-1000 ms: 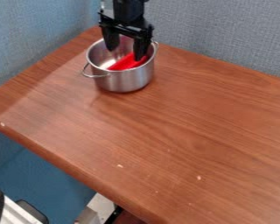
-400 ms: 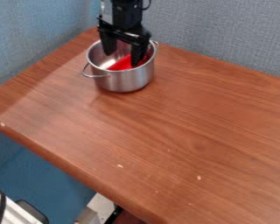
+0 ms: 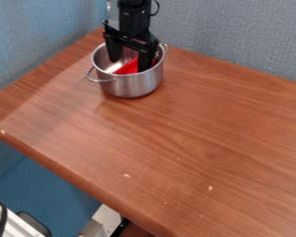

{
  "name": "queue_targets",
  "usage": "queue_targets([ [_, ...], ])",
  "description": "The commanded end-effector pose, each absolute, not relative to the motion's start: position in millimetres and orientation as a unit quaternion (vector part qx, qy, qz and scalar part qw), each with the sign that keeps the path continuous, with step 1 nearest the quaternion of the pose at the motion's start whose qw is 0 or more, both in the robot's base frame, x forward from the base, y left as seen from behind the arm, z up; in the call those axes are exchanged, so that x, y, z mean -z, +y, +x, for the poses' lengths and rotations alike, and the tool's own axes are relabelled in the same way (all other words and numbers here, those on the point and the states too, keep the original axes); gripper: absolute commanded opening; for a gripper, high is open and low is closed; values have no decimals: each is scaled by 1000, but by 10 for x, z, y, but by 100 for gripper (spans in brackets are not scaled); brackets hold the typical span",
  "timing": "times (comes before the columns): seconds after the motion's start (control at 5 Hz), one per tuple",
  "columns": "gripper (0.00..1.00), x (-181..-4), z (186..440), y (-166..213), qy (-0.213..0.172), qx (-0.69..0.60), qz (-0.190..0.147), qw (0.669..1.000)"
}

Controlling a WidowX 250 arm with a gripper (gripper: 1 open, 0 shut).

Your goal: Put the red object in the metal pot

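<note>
**Red block inside the pot, fingers spread above it**

At the far left corner of the desk (image 3: 176, 148) I see the metal pot (image 3: 129, 81), standing upright on the wood near the back edge, close to the blue-grey wall (image 3: 250, 37). One small loop handle sticks out on its left side. Inside the pot lies the red object (image 3: 129, 66); I can make out its bright red colour against the shiny inner wall, and it seems to lean at a slant, though I cannot tell just how it rests on the bottom.

My gripper (image 3: 136, 56) points straight down into the mouth of the pot. Its black fingers (image 3: 114, 46) are spread wide apart, one toward the left of the rim and one toward the right, with the red object showing between them. I cannot tell whether either finger touches the block or the pot's wall.

The remaining desk surface is brown wood grain with a few pale specks.
</note>
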State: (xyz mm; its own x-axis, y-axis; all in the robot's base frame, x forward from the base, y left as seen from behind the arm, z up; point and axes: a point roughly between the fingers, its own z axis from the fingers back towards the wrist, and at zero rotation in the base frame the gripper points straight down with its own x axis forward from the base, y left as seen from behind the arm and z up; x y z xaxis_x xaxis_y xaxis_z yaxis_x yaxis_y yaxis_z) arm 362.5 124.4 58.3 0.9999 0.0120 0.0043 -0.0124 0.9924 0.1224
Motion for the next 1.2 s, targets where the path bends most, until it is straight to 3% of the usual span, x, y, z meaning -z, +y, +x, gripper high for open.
queue_targets([
  [0.0, 100, -750, 3726, 1263, -28, -1, 77, 997],
  [0.2, 0, -721, 3731, 1260, -26, -1, 72, 997],
  [0.4, 0, -726, 3737, 1259, -27, -3, 70, 997],
  [0.6, 100, -750, 3743, 1261, -31, -5, 69, 997],
  [0.8, 0, -790, 3749, 1265, -37, -9, 69, 997],
  [1.0, 0, -849, 3754, 1268, -45, -12, 70, 996],
])
